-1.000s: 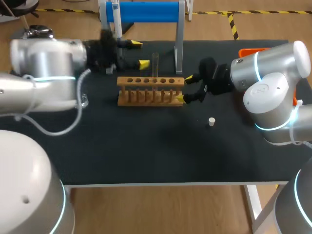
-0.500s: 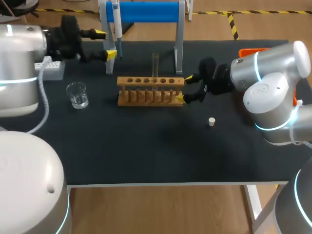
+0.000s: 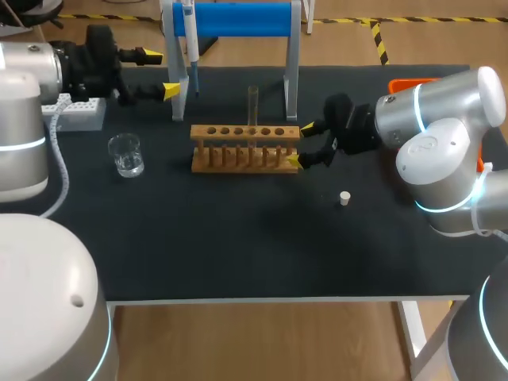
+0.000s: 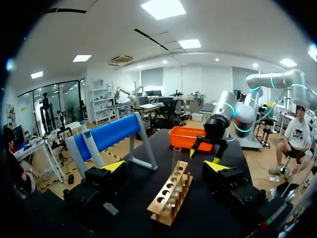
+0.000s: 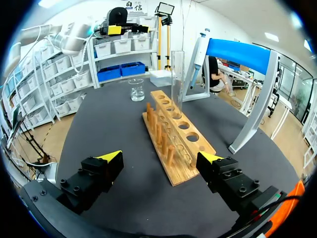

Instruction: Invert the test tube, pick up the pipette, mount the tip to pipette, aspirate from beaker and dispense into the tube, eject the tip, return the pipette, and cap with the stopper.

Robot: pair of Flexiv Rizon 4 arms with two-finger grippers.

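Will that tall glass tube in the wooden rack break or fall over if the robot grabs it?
The test tube looks like thin clear glass, so probably fragile and slippery. Tall and narrow, it would likely tip without the rack.

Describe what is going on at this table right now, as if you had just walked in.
Nothing is held yet. The left gripper is open near the pipette, which hangs on the blue stand at the back. The right gripper is open by the right end of the wooden rack, where a test tube stands upright. The beaker, the tip box and the stopper sit untouched on the table.
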